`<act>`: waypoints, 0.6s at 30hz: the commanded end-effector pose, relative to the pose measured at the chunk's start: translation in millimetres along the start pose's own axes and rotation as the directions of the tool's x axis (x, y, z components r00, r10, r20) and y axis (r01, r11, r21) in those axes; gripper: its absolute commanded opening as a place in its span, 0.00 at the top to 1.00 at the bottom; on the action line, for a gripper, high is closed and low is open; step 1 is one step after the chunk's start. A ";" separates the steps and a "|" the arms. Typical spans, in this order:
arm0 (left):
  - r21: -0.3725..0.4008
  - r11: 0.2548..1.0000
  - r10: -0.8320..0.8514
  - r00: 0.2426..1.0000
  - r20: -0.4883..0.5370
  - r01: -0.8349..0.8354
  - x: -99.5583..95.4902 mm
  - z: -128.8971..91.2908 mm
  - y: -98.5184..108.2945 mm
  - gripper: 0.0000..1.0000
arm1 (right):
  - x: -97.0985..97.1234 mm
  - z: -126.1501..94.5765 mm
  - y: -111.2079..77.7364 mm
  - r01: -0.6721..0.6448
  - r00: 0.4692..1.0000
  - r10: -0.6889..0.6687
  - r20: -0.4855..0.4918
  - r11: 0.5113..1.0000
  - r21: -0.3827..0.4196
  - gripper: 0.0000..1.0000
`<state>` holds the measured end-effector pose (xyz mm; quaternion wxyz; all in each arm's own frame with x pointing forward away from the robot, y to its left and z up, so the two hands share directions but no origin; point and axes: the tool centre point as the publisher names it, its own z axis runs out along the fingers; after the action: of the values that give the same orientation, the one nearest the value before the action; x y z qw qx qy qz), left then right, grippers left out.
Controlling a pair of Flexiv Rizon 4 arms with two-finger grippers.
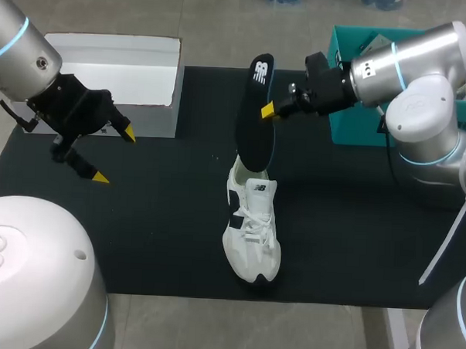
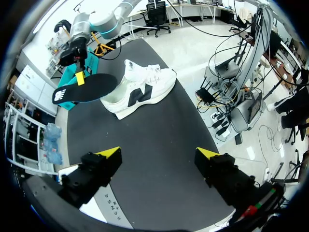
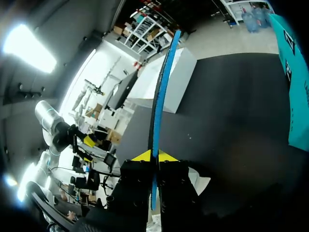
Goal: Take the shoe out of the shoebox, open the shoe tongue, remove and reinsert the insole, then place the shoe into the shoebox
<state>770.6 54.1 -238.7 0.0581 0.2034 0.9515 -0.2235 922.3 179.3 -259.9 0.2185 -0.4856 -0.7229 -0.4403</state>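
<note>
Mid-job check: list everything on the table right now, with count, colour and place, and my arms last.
shoe: one, white with black side panels, upright at the mat's middle, toe toward the robot.
insole: one, black, held up above the shoe's heel; its lower end is at the shoe's opening, and I cannot tell if it is inside.
mat: one, black, under everything.
white box: one, white, back left.
teal box: one, teal, back right, beside the right arm.
left gripper: one, yellow tips, open and empty, over the mat's left side in front of the white box.
right gripper: one, yellow tips, shut on the insole partway along its length.
</note>
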 end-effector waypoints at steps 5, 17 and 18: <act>-0.003 1.000 0.000 1.000 -0.001 0.000 0.4 -0.4 -0.2 0.00 | 0.1 1.1 1.2 -0.001 1.000 0.001 0.002 1.000 0.003 1.00; -0.003 1.000 0.000 1.000 -0.001 0.000 0.4 -0.4 -0.2 0.00 | -0.6 0.1 -6.9 0.063 0.998 -0.062 0.031 0.997 -0.038 1.00; -0.003 1.000 0.000 1.000 -0.001 0.000 0.4 -0.4 -0.2 0.00 | 0.3 0.7 -9.4 0.082 0.996 -0.080 0.037 0.995 -0.051 1.00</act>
<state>770.5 54.0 -238.7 0.0581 0.2034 0.9515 -0.2232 925.2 177.1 -262.4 0.1895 -0.4681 -0.7379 -0.4478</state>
